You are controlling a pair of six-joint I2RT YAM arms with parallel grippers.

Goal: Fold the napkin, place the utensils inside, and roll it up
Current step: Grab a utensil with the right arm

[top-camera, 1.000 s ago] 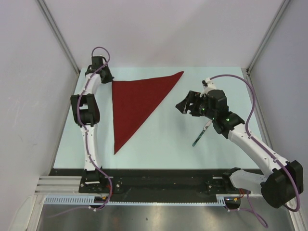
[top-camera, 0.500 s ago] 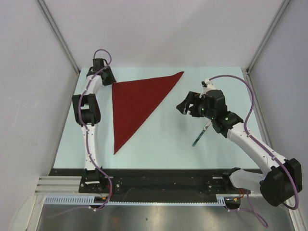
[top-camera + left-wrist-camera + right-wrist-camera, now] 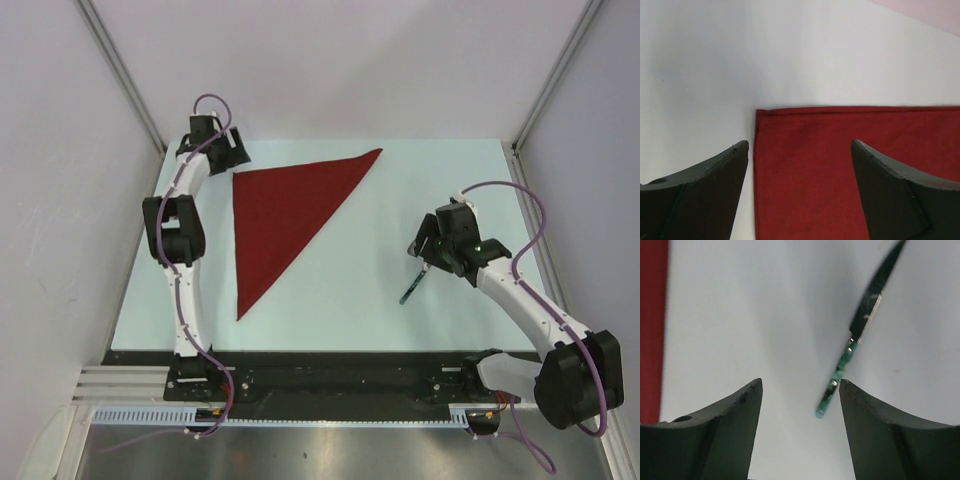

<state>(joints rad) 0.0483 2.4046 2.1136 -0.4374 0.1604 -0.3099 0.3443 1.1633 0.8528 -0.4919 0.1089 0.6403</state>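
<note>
The dark red napkin lies flat as a folded triangle on the left half of the table. My left gripper hangs open just over its far left corner. In the left wrist view the napkin corner lies between the two fingers, untouched. One utensil, a knife with a green handle, lies on the right half of the table. My right gripper is open above its upper end. In the right wrist view the knife handle lies close to the right finger, with the blade pointing away.
The pale blue table is fenced by white walls at the left, back and right. A black rail runs along its near edge by the arm bases. The napkin's edge shows at the left of the right wrist view.
My left gripper has opened and let go of the napkin's far left corner. The right gripper has swung right and down over the knife, its jaws a little narrower.
</note>
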